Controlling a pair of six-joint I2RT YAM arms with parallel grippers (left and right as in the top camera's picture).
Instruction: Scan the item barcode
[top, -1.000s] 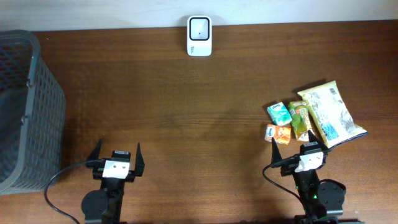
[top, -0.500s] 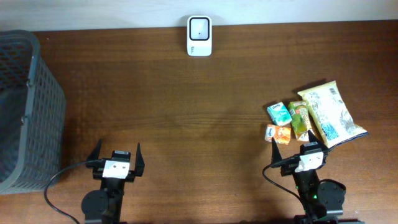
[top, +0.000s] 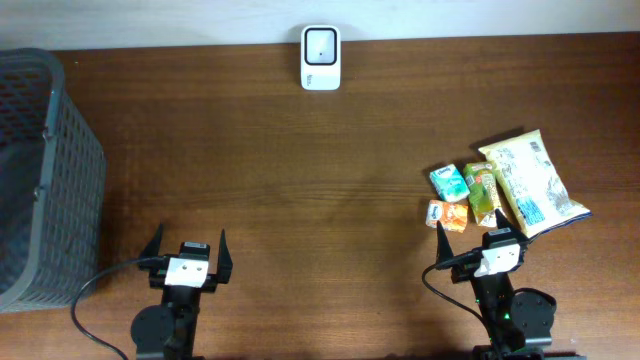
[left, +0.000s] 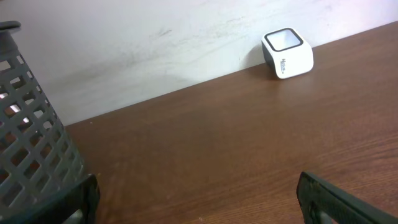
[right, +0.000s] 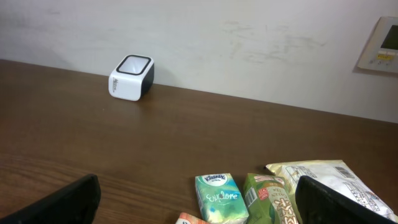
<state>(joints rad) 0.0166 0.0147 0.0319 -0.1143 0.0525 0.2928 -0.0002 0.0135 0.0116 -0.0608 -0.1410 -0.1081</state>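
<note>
On the overhead view, one wooden table (top: 300, 180) is seen, with one white barcode scanner (top: 321, 58) set at its far edge and one grey mesh basket (top: 40, 170) at the left. Four items are grouped at the right, near the right gripper (top: 480, 235): one teal tissue pack (top: 449, 181), one green packet (top: 482, 192), one orange packet (top: 447, 214) and one large snack bag (top: 531, 182). The snack bag is touched by the green packet. The left gripper (top: 190, 240) is parked at the near edge, well apart from the items. Both pairs of jaws are spread wide and nothing is held.

On the left wrist view, the scanner (left: 287, 53) is shown against the wall, the basket (left: 31, 155) at the left, and two dark fingers (left: 336, 199) far apart at the bottom corners.

On the right wrist view, the scanner (right: 132, 77) is seen far off, and the tissue pack (right: 217, 198) and green packet (right: 264, 198) lie between two widely parted fingers (right: 62, 202), the snack bag mostly beyond the right one. Only a corner of the orange packet (right: 189, 219) is visible.
</note>
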